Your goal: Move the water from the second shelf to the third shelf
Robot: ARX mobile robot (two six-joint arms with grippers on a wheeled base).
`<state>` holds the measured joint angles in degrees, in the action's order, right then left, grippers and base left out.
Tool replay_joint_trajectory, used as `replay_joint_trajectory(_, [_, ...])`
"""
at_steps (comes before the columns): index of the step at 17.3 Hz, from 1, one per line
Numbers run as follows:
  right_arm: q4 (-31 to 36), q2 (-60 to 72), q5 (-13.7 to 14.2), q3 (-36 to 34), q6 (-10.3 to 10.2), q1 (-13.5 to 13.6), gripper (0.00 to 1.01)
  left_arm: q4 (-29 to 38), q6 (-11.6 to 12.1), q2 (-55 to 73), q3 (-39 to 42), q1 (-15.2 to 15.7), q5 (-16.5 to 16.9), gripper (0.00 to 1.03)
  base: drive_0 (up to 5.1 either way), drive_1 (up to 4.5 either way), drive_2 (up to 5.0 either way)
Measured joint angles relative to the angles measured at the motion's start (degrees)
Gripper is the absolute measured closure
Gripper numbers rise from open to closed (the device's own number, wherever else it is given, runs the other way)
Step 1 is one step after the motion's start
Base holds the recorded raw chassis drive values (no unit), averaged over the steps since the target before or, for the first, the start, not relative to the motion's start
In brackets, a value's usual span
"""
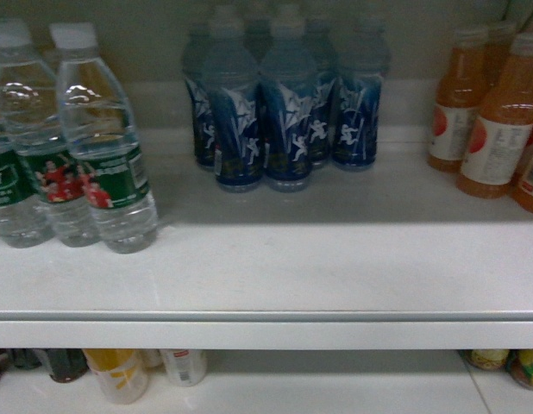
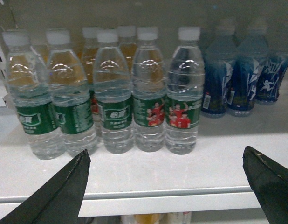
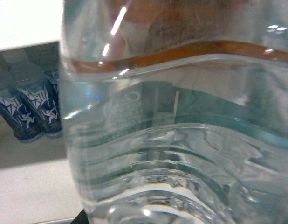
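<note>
At the left of the white shelf [image 1: 275, 276] in the head view stand water bottles [image 1: 107, 147], the left hand [image 2: 165, 186] spread wide below them, another water bottle [image 3: 181, 140] filling the right wrist view, right hand's grip indeterminate.

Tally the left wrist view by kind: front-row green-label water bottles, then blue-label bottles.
Front-row water bottles: 5
Blue-label bottles: 3
Total: 8
</note>
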<state>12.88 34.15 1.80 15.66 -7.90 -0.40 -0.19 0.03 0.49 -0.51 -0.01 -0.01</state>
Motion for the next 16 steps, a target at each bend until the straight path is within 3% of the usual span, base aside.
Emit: replay_joint_trajectory(16, [-0.09, -0.11, -0.07, 0.00, -0.02, -0.02, 0.61, -0.02, 0.00, 0.00, 0.00, 0.00, 0.02, 0.05, -5.0, 2.43, 2.4])
